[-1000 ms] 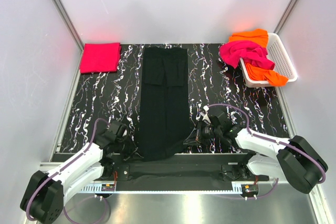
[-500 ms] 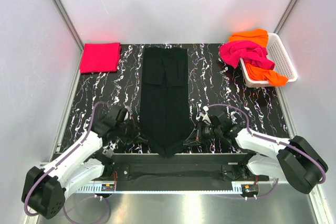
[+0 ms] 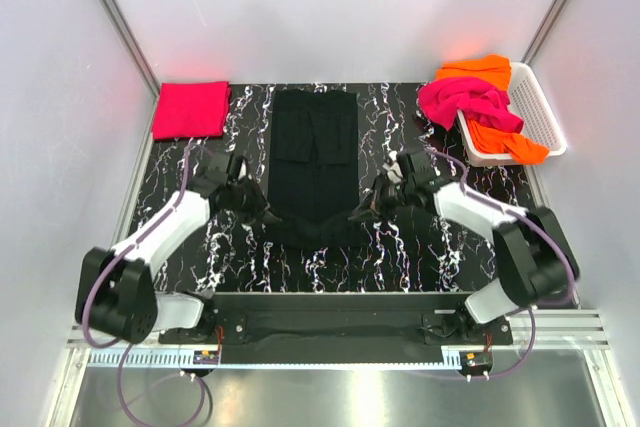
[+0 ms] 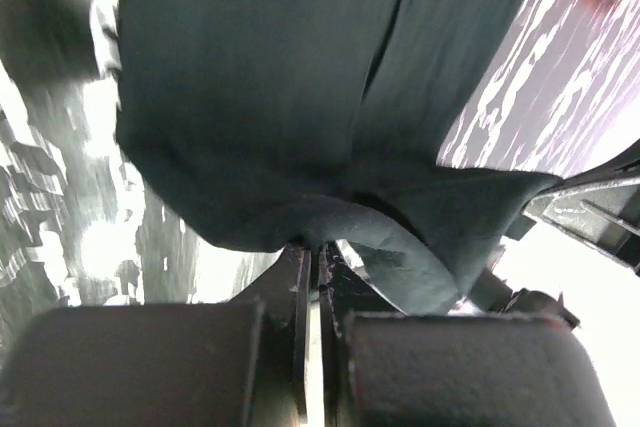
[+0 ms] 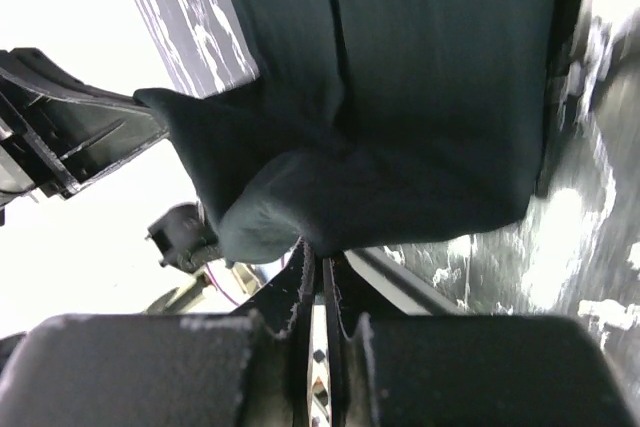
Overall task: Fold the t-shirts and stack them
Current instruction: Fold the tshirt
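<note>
Left fingers [image 4: 285, 282] and right fingers [image 5: 288, 297], pressed nearly together, each pinch a near corner of the black shirt [image 3: 315, 147].

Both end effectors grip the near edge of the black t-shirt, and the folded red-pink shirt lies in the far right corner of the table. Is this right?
Not quite. The folded red-pink shirt lies in the far left corner, as the top external view shows. The rest is right.

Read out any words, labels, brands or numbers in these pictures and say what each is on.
None can be read. The black t-shirt, folded red-pink t-shirt and white basket show no lettering; small tags on the front rail are too small to read.
</note>
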